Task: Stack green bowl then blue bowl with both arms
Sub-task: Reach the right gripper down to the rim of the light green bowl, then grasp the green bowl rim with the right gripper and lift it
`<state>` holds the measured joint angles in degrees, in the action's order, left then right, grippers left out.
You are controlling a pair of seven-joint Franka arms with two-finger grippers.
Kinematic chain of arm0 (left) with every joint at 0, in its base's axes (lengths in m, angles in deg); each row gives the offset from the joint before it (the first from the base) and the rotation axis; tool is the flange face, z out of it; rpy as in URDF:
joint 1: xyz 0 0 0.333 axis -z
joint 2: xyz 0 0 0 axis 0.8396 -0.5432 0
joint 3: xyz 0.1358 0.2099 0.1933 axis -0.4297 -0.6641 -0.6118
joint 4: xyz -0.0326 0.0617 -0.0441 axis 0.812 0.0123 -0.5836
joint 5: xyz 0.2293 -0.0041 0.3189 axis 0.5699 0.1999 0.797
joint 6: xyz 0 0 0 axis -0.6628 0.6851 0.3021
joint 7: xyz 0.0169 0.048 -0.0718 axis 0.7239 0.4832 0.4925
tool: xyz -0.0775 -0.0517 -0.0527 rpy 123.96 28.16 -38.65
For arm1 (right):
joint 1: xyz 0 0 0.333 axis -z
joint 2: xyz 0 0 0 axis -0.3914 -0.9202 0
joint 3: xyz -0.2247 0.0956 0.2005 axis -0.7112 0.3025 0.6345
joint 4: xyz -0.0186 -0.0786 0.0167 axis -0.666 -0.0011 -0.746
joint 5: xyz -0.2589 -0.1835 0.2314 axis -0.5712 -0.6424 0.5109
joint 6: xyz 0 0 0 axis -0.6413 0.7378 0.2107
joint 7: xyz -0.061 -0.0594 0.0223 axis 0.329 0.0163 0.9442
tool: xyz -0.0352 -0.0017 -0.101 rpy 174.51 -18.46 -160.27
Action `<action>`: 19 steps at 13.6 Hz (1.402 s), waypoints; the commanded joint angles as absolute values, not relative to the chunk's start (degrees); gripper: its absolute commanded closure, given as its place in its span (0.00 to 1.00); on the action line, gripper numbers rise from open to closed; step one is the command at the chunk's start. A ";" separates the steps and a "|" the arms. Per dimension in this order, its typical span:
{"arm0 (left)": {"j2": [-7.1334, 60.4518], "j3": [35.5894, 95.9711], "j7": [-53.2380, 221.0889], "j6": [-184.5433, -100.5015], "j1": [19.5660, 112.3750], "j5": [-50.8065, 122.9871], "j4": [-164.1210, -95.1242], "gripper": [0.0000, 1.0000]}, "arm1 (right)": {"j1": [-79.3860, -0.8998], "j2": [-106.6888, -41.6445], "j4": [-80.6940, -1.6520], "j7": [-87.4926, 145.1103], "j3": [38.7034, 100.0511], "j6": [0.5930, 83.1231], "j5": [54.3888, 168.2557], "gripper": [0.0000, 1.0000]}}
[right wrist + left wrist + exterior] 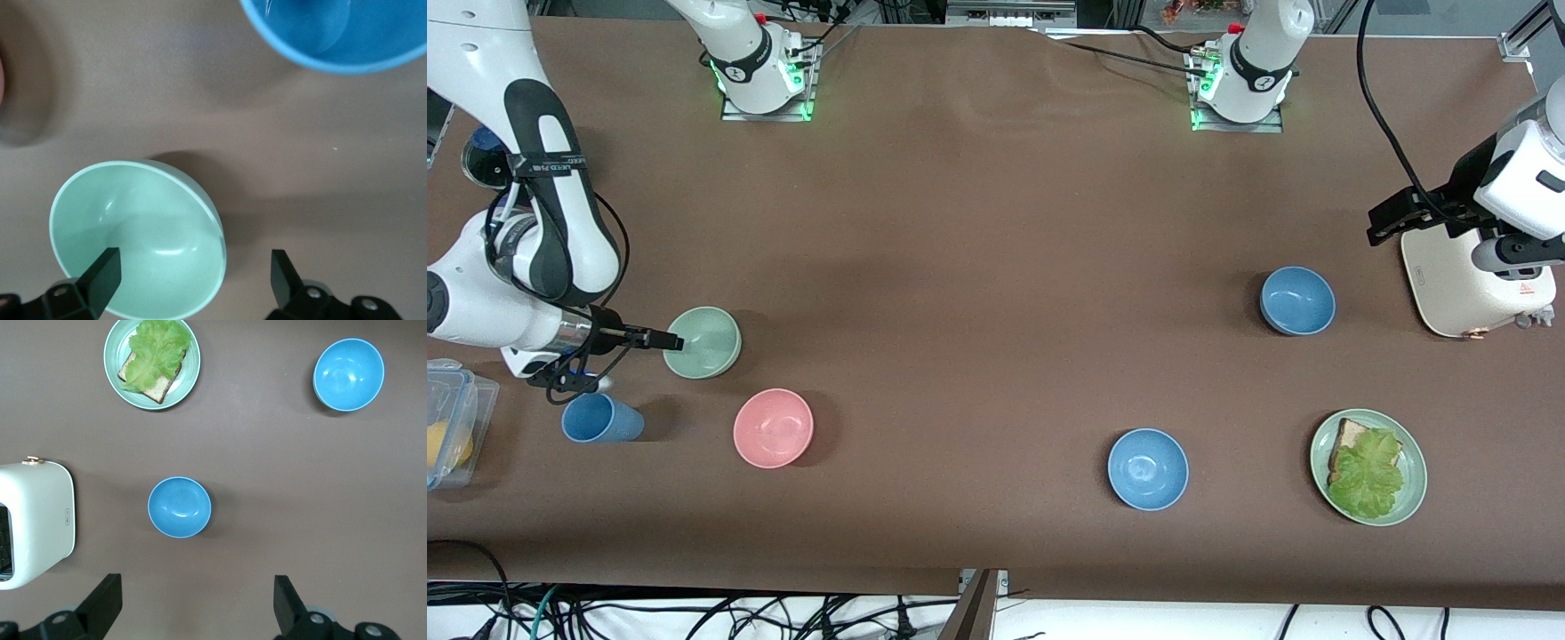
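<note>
Nearest the front camera lie the brighter sky-blue bowl [1148,468] and the plate [1409,498] of bread and lettuce, neither part of the task. Next come the pink bowl [773,428] and the blue cup [602,418], toward the right arm's end. Just farther off, the green bowl [703,341] sits upright on the tabletop [978,267]. The right gripper [193,277] is low at its rim, jaws open and straddling the wall: one finger [100,273] over the inside, the other outside. Judged step: pinching the rim. To do it well, sink until the wall lies deep between the jaws, close squarely, then lift straight so the bowl neither tips nor slides toward the pink bowl. Farther still, toward the left arm's end, the duller blue bowl [1297,300] stands untouched near the toaster [1476,284]; the left gripper [197,603] waits above, beside the toaster, jaws open and empty
</note>
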<state>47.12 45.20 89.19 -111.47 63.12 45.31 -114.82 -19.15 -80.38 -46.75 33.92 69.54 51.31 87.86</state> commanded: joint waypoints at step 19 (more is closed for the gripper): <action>46.39 45.17 88.99 -110.17 63.07 44.12 -112.97 0.00 | -19.00 -79.45 -51.93 40.22 71.39 57.20 90.12 1.00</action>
<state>47.11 45.23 89.19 -111.47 63.14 45.31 -114.82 -19.19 -80.37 -52.64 39.53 69.80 57.51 88.91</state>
